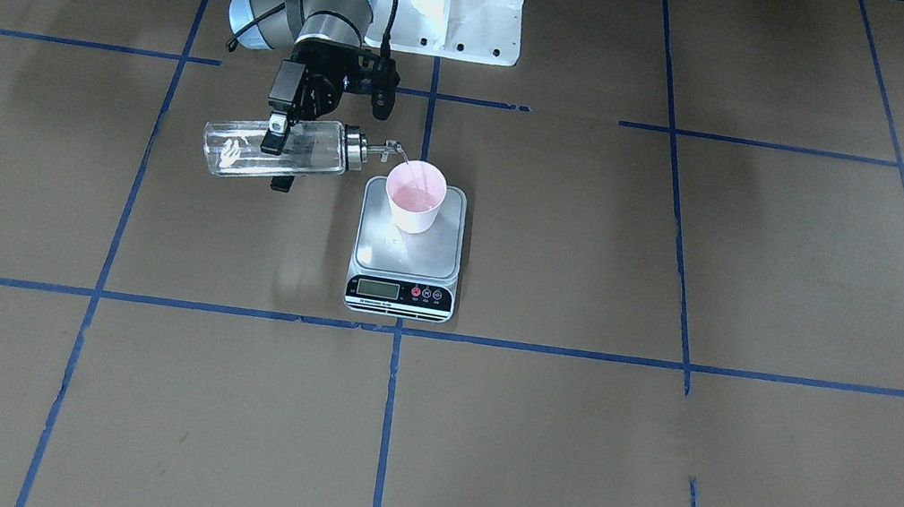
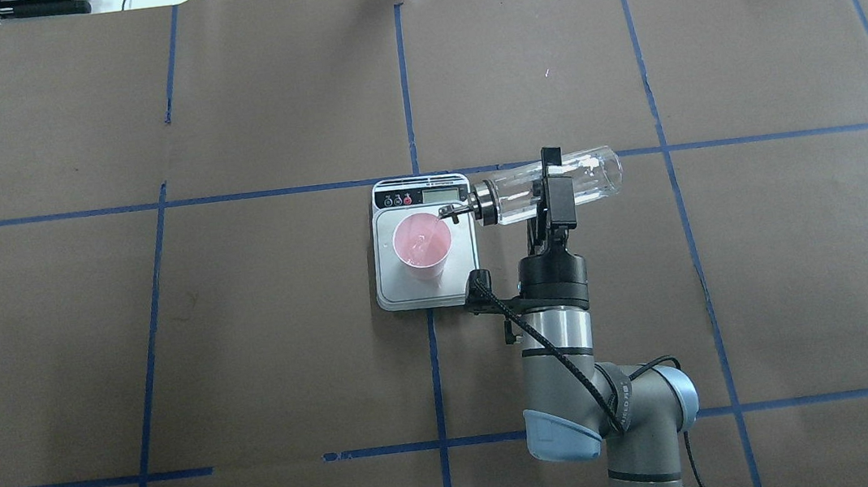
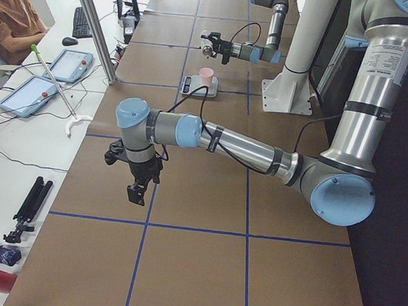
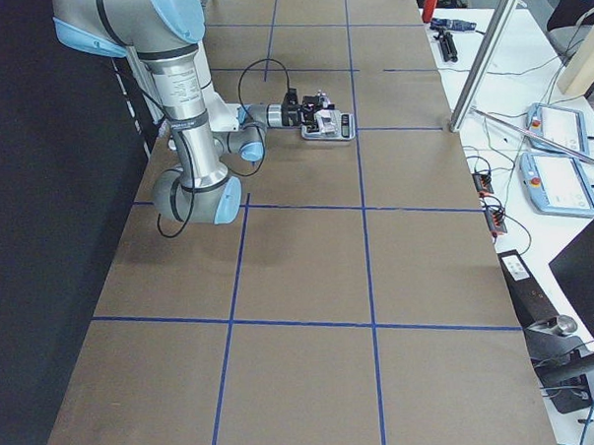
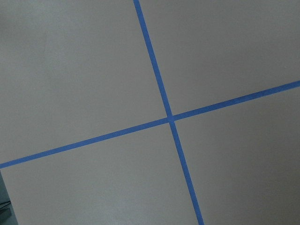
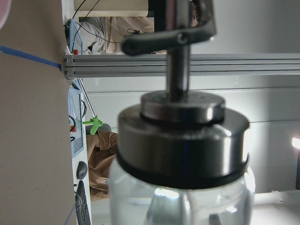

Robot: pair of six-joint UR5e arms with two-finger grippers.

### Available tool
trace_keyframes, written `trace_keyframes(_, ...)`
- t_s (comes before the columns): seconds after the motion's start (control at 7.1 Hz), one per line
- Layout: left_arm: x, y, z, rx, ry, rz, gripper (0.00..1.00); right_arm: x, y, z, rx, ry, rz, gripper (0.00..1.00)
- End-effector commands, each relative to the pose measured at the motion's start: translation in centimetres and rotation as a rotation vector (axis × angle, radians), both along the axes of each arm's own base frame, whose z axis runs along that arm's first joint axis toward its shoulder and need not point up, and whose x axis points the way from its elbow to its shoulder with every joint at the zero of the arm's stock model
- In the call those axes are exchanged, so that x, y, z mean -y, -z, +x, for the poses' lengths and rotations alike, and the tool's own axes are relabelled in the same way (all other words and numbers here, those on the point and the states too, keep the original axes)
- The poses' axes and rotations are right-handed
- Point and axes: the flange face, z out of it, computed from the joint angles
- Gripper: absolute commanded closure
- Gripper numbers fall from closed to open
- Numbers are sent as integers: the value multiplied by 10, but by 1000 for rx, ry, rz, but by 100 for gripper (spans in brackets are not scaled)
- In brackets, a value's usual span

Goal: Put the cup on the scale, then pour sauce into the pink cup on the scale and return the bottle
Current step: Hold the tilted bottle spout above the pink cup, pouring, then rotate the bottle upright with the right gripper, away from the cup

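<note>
- Bottle: clear glass cylinder held in the air just beside the scale. It lies almost level, with the neck dipped slightly toward the cup and the base pointing away from the scale.
- Silver cap on the neck carries a thin bent spout. The spout tip sits over the cup's rim.
- Sauce: colourless, seen through the glass along the lower side of the tilted body. The level is hard to read.
- In the front-facing view a thin clear thread runs from the spout tip down into the cup.
- The cup is small, tapered and whitish outside, with a pink inside. It stands upright on the scale's silver platform, on the half away from the display.
- Inside the cup a wet glint shows in the overhead view. Depth of liquid: cannot tell.
- The scale lies flat on the brown-paper worktop, beside a crossing of blue tape lines. Its black front strip faces away from the robot; the digits are unreadable.
- Right jaws: clamped across the bottle's body near mid-length, one finger on each side of the glass.
- Left jaws: seen only in the left side view, pointing down over bare worktop, well apart from the scale. Cannot tell how far apart they stand.
</note>
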Motion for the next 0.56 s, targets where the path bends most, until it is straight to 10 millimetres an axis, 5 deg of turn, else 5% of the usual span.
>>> trace_keyframes(0.0, 0, 1, 0, 0, 0, 2, 0, 0, 13, 3, 78, 20, 5, 100)
trace_keyframes(0.42, 0, 2, 0, 0, 0, 5, 0, 1, 21, 11, 235, 74, 17, 100)
